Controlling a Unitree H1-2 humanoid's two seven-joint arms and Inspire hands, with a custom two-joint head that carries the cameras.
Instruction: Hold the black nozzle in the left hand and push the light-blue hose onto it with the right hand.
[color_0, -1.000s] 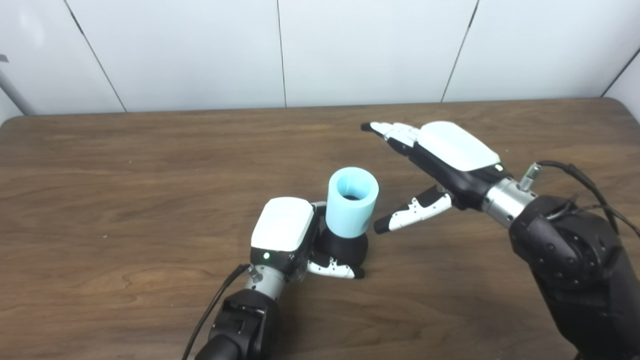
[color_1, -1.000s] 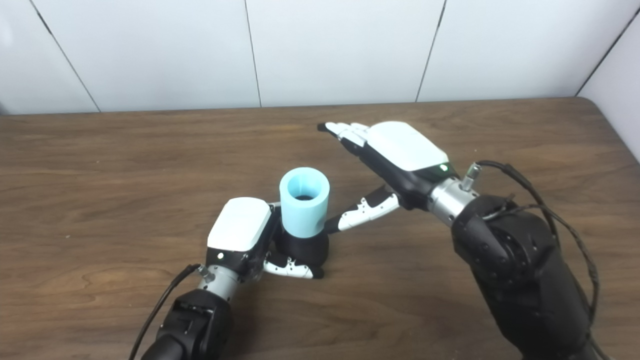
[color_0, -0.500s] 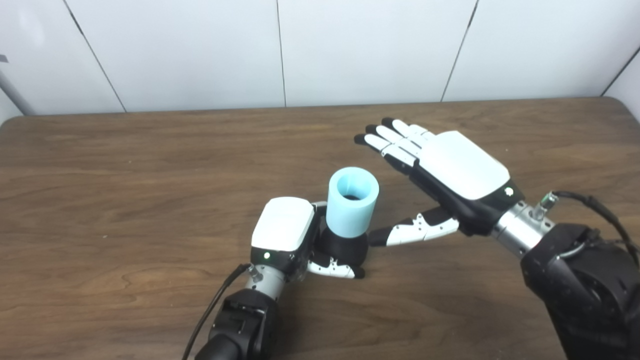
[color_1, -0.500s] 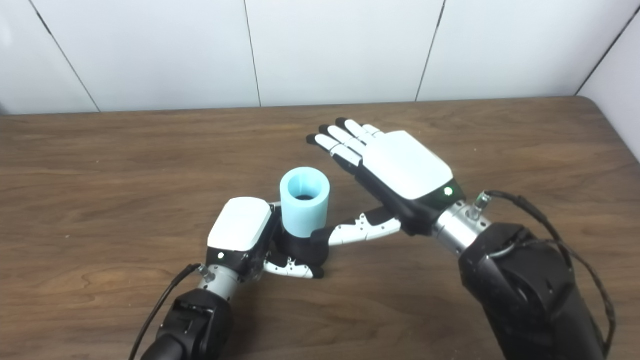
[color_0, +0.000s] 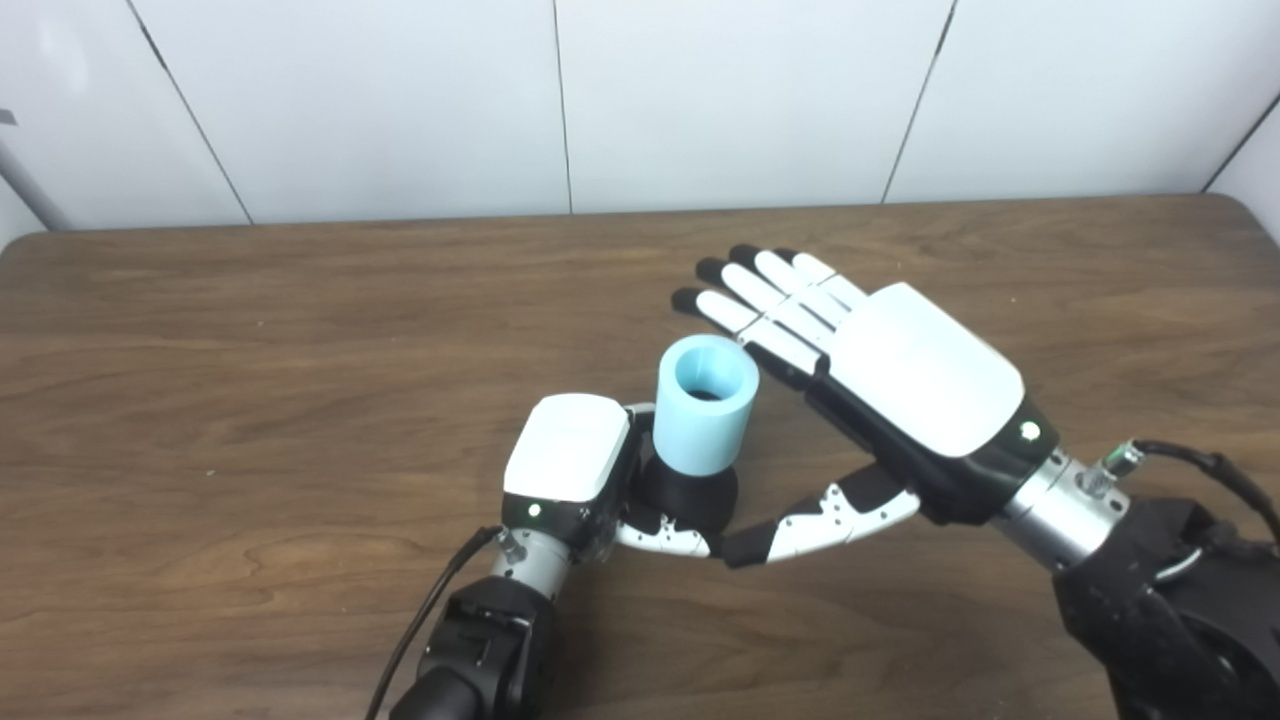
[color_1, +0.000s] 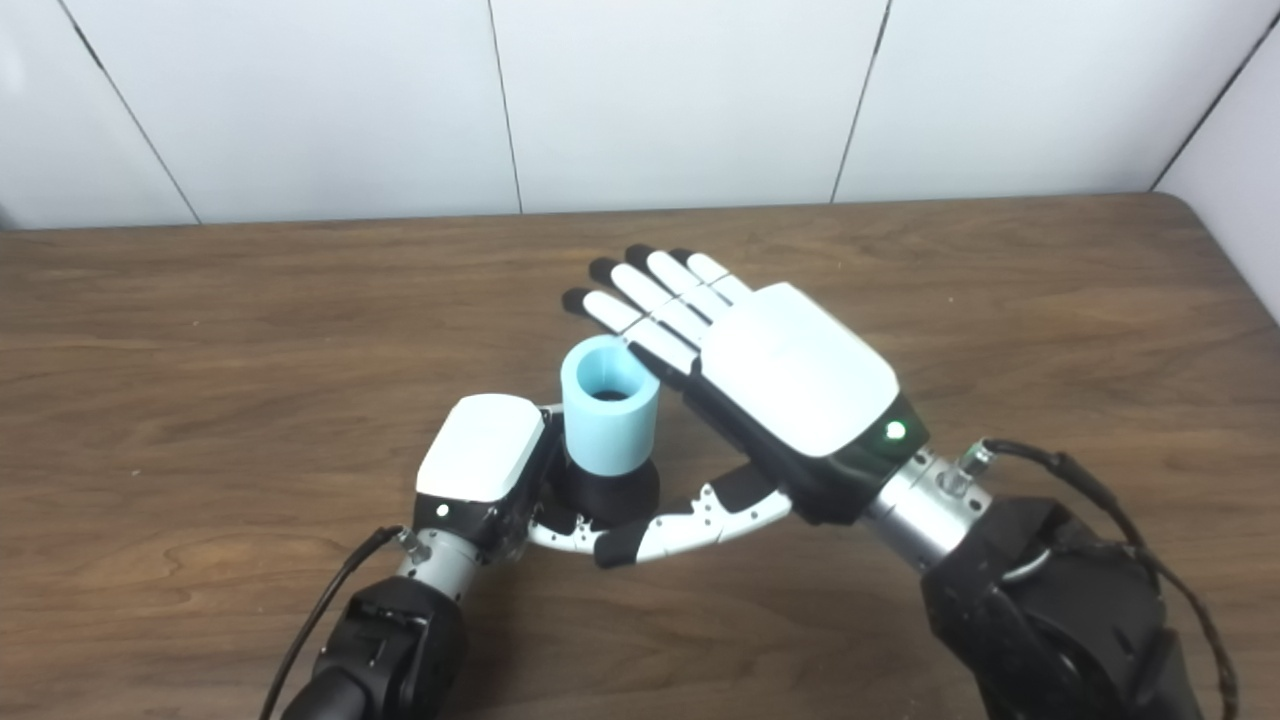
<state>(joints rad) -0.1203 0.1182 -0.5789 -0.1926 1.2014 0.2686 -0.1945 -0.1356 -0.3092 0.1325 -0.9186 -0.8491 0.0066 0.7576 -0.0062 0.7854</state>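
While the left hand (color_0: 570, 470) grips the black nozzle (color_0: 690, 493) near the middle of the tabletop (color_0: 250, 400), the light-blue hose (color_0: 704, 403) stands upright on that nozzle. At three o'clock of the hose, the right hand (color_0: 900, 390) hovers open, fingers (color_0: 745, 310) spread flat, thumb reaching under toward the nozzle.

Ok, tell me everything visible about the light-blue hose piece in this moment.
The light-blue hose is a short, thick-walled matte tube, rubbery-looking, standing upright with its open end up and a dark bore showing inside. Its lower end sits on the black nozzle, held by the left hand. The open right hand is beside it; contact cannot be told.
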